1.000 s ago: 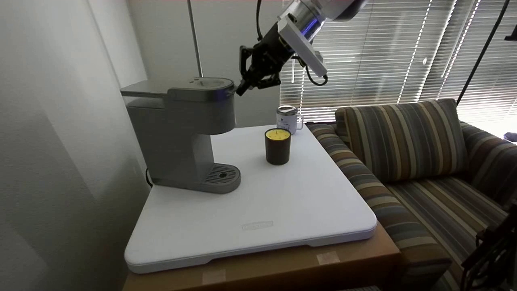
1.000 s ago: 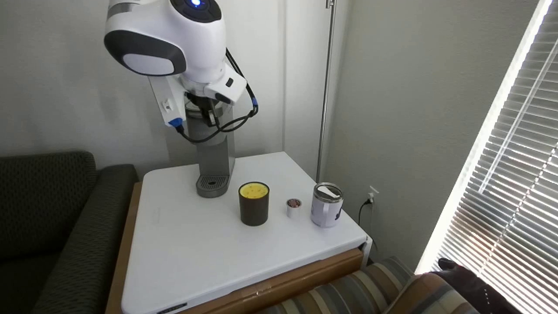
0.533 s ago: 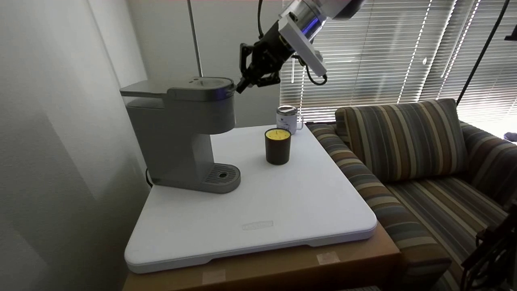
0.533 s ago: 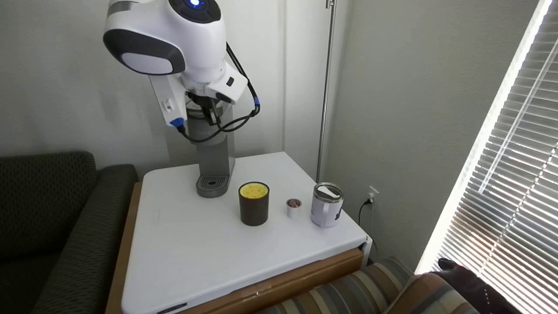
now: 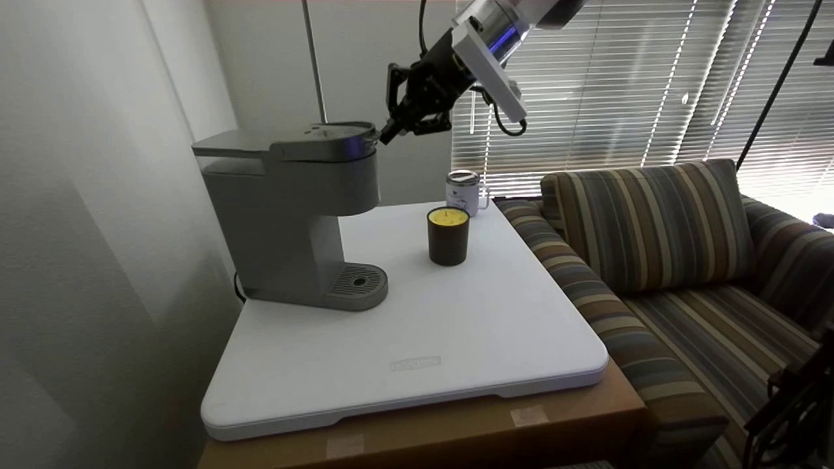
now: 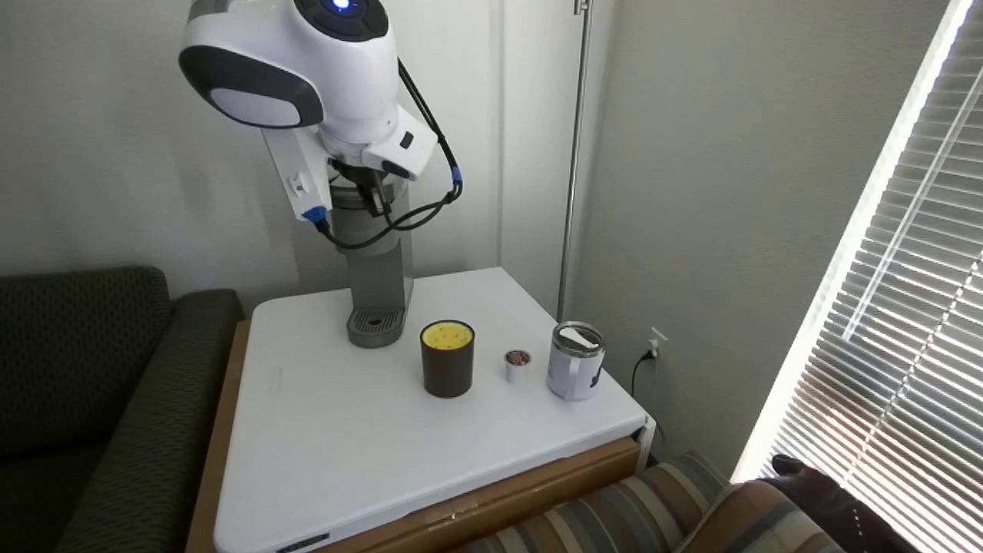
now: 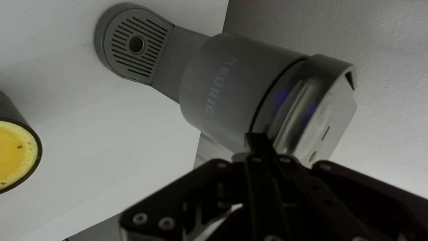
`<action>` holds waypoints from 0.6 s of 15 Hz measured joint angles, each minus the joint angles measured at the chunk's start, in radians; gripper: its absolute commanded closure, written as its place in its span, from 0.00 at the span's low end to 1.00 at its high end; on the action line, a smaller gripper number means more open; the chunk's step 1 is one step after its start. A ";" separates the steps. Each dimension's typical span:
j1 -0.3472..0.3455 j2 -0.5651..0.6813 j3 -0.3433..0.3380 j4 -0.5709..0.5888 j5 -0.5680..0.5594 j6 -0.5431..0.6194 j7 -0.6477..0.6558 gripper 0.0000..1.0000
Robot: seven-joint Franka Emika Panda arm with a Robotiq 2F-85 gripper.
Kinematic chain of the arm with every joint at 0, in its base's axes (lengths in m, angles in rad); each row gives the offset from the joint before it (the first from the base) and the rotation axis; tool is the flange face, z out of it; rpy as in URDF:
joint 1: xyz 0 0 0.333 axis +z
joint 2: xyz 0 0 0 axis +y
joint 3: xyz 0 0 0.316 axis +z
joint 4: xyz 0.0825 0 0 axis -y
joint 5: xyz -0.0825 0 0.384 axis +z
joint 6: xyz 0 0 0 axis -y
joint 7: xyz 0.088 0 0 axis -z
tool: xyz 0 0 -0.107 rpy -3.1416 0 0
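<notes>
A gray Keurig coffee maker (image 5: 296, 212) stands upright on a white tabletop (image 5: 482, 332), its base flat on the surface and its back close beside the wall (image 5: 140, 215). The brand name (image 7: 219, 87) runs in pale capitals across the rounded front of the brew head (image 5: 345, 185), which overhangs an open cup bay. A shiny, silvery band (image 7: 291, 113) curves across the front of the lid (image 5: 322, 148); a thin dark line parts lid from body, the lid at most slightly raised. A flat gray panel (image 5: 231, 141) extends rearward from the top. At the foot, a rounded drip tray (image 5: 358, 294) juts forward, slotted, with a single round hole at its center.
</notes>
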 measured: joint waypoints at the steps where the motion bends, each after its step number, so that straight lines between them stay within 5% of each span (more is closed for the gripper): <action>1: 0.000 -0.007 0.000 0.000 0.012 0.000 -0.009 1.00; 9: 0.000 -0.042 0.002 0.000 0.061 0.000 -0.044 1.00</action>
